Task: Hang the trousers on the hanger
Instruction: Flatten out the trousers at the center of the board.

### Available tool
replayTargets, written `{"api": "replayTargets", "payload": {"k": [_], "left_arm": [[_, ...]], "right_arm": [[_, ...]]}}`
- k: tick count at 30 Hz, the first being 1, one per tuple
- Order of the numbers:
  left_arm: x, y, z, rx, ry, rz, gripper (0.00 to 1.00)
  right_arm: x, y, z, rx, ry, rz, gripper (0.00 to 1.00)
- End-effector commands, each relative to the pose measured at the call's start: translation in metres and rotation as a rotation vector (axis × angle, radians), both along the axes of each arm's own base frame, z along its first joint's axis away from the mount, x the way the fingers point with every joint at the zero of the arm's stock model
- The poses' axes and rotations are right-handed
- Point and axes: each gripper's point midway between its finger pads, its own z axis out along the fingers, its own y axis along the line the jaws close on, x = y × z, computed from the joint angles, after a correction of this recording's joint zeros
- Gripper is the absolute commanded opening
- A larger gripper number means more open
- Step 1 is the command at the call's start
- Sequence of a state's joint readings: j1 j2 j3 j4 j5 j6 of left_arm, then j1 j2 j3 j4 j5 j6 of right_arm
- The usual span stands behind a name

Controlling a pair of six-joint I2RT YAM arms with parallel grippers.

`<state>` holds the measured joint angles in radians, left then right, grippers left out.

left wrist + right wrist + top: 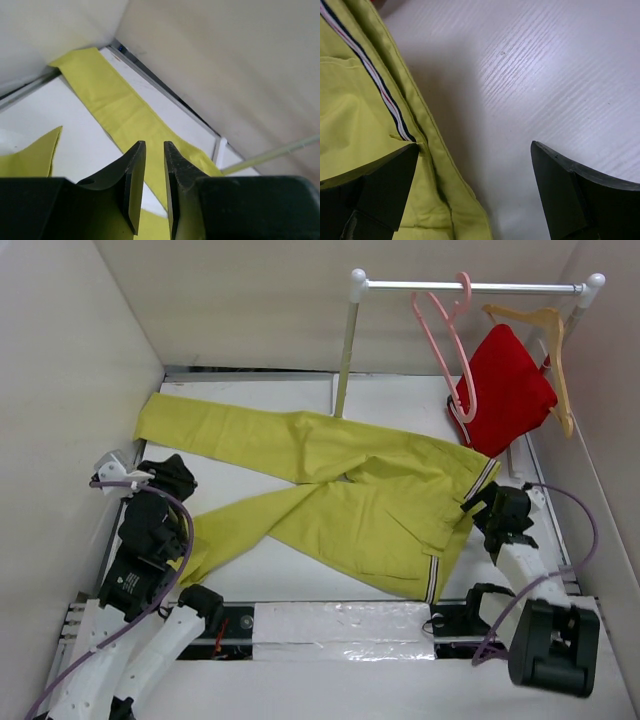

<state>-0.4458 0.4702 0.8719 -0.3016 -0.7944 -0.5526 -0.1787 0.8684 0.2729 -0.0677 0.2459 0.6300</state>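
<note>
Two black-fingered robot arms sit at the near edge of a white table with a faint ribbed grain, boxed in by plain off-white walls.

The trousers lie flat on the table, made of smooth, matte yellow-green woven cloth with a few soft creases. Their long axis runs across the table. The waistband is at the right, edged by a narrow dark-and-white striped trim, and the legs fan out to the left. One leg reaches the far-left corner; the other angles toward the near left, ending by the left arm.

The right gripper is spread wide and grips nothing. One wedge-shaped finger is over the waistband's hem and the other over bare table.

The left gripper hovers above the leg cloth with only a narrow slit between its fingers and nothing caught in it.

The hanger, a thin loop of pink plastic, hangs by its curved hook from a white rail at the far right. It hangs just beside a red garment draped on a pale wooden hanger.
</note>
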Motion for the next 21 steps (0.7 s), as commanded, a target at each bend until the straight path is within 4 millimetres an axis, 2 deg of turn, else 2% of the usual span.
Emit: {"api": "replayTargets", "payload": {"k": [1,2,3,4,5,6,7,9,11,12,14,15,17,18,19,20,21], "left_arm": [[0.010,-0.030,0.009,0.037,-0.032,-0.171,0.19],[0.011,-0.036,0.009,0.051,-0.030,-0.208,0.19],[0.012,-0.040,0.007,0.059,-0.025,-0.228,0.20],[0.012,-0.042,0.007,0.066,-0.027,-0.244,0.20],[0.013,-0.046,0.006,0.081,-0.024,-0.267,0.21],[0.013,-0.047,0.005,0.086,-0.021,-0.273,0.21],[0.013,-0.047,0.005,0.093,-0.024,-0.276,0.21],[0.012,-0.048,0.006,0.104,-0.024,-0.285,0.22],[0.011,-0.051,0.007,0.103,-0.033,-0.303,0.23],[0.011,-0.052,0.008,0.104,-0.036,-0.310,0.23],[0.011,-0.055,0.009,0.103,-0.042,-0.327,0.26],[0.011,-0.056,0.008,0.104,-0.041,-0.333,0.28],[0.012,-0.059,0.006,0.110,-0.035,-0.344,0.33],[0.013,-0.060,0.005,0.112,-0.029,-0.348,0.35],[0.014,-0.061,0.005,0.115,-0.027,-0.352,0.36],[0.017,-0.064,0.001,0.121,-0.011,-0.364,0.37],[0.018,-0.065,0.001,0.122,-0.008,-0.369,0.39]], "right_arm": [[0.047,0.014,0.029,0.019,-0.102,0.190,1.00],[0.050,0.013,0.027,0.009,-0.080,0.218,1.00],[0.055,0.012,0.023,0.012,-0.063,0.227,0.93],[0.058,0.013,0.012,0.050,-0.029,0.250,0.83],[0.063,0.012,0.014,0.053,-0.037,0.264,0.68],[0.068,0.010,0.016,0.056,-0.059,0.267,0.40],[0.069,0.010,0.015,0.069,-0.068,0.273,0.25],[0.073,0.004,0.023,0.061,-0.094,0.248,0.07],[0.078,-0.007,0.033,0.027,-0.108,0.204,0.04],[0.087,-0.013,0.048,0.010,-0.136,0.186,0.02],[0.095,-0.027,0.057,-0.024,-0.126,0.130,0.01],[0.103,-0.037,0.072,-0.036,-0.131,0.105,0.01],[0.108,-0.054,0.078,-0.068,-0.098,0.051,0.00],[0.110,-0.063,0.071,-0.065,-0.067,0.024,0.01],[0.114,-0.067,0.074,-0.059,-0.072,0.013,0.05],[0.116,-0.065,0.073,-0.045,-0.080,0.020,0.14],[0.118,-0.062,0.071,-0.035,-0.087,0.035,0.48]]}}
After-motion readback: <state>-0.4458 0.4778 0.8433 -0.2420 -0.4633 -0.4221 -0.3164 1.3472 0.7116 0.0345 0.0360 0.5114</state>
